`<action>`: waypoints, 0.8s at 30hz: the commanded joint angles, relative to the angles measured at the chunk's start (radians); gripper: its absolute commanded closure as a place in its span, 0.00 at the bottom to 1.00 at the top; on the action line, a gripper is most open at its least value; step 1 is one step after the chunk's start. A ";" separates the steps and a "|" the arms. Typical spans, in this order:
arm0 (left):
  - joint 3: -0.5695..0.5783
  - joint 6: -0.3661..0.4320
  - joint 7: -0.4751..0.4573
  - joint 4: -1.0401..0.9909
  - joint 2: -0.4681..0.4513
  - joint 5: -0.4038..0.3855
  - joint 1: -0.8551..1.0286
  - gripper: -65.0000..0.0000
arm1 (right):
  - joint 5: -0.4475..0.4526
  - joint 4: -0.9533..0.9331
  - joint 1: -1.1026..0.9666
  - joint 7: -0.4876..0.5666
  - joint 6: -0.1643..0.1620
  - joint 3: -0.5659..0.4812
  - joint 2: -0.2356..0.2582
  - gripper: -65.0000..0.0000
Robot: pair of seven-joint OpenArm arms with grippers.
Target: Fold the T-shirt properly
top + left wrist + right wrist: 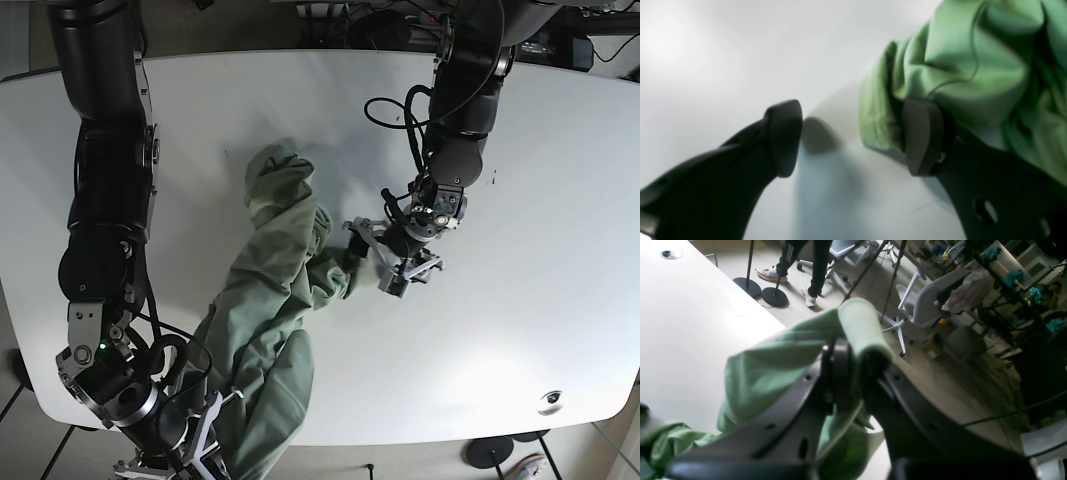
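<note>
T-shirt (262, 330) lies bunched in a long rope down the table (520, 150), running from mid-table to the near edge, nothing laid flat yet. 2 arms engaged.

Right gripper (853, 373): jaws pressed together on a rolled fold of green cloth at the near-edge end of the garment; the fold stands up over the fingertips in the right wrist view. Hold looks secure.

Left gripper (375, 257): jaws spread, low over the table beside the mid-table bunch. In the left wrist view 1 fingertip (923, 136) sits against the crumpled fabric, the other over bare table. Blurred, but a fold of cloth sits between the open pads.

Handling judgement: light, limp knit, no stiffness, will drape and drag, folds stick to each other. Best taken at a hem, shoulder seam or sleeve edge, not a mid-panel wad, so that lifting spreads it out.

Room: wide bare table on the left arm's side and toward the far edge, good for spreading. The pinched end sits at the near rim, floor just beyond; cloth could slide off there if let go.
</note>
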 commanded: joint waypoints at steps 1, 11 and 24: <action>-0.015 -0.087 0.041 -0.015 0.011 -0.009 -0.022 0.33 | 0.008 0.022 0.042 0.034 -0.010 0.037 -0.008 0.97; -0.047 -0.107 0.048 -0.051 -0.044 -0.006 -0.024 0.99 | 0.008 0.022 -0.001 0.036 -0.010 0.080 -0.036 0.96; -0.330 -0.201 0.341 0.394 -0.162 -0.005 -0.142 1.00 | -0.003 -0.105 0.065 0.038 -0.034 0.209 -0.034 0.96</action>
